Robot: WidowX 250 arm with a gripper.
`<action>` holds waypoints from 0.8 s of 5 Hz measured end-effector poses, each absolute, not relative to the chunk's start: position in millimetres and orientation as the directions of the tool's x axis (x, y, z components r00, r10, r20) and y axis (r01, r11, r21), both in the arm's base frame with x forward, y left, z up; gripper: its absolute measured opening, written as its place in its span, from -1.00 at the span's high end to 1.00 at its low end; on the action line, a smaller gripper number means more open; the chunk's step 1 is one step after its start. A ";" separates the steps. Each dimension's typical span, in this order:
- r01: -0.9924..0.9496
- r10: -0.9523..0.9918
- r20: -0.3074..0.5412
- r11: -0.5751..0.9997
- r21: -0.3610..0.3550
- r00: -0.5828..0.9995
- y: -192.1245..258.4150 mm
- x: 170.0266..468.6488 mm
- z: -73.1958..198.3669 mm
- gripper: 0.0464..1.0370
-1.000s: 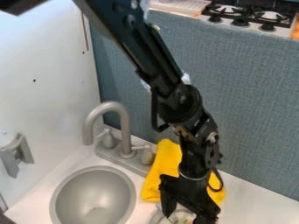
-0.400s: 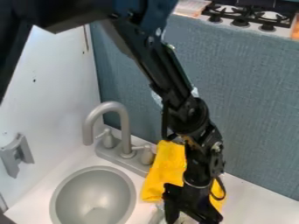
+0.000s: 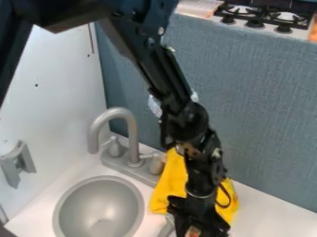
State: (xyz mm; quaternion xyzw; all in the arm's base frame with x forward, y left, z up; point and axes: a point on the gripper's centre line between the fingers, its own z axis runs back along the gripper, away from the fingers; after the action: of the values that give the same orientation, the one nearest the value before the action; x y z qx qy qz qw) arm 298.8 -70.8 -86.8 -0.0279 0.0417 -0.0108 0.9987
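The gripper [image 3: 197, 230] hangs at the bottom edge of the camera view, right of the sink, and its lowest part is cut off. A small orange-brown thing [image 3: 193, 232] shows right at the gripper; whether it is held cannot be made out. Just left of the gripper is the curved rim of a metal container [image 3: 167, 229], mostly hidden by the gripper and the frame's edge. Behind the wrist lies a crumpled yellow cloth [image 3: 162, 187], partly covered by the arm.
At the lower left is a round grey sink [image 3: 99, 208], with a grey faucet [image 3: 129, 121] and two handles behind it. A white wall [image 3: 49, 102] bounds the left and a blue-grey panel [image 3: 260, 106] the back. A stove [image 3: 263, 18] stands beyond the panel.
Since the last earlier frame, the gripper and forearm have shifted slightly left. The orange-brown thing has come into view at the gripper.
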 end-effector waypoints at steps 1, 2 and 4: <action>0.025 -0.030 -0.097 0.998 -0.055 0.995 -68.9 289.3 -83.4 -0.08; 0.029 -0.031 -0.032 0.997 -0.066 0.999 -66.8 278.8 -43.3 -0.08; -0.009 0.010 -0.147 1.000 0.009 0.989 -28.3 231.9 -31.2 -0.08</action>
State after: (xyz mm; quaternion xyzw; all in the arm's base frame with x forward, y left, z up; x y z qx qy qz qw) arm 231.9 -28.3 -31.2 0.0042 0.0736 0.0047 0.9973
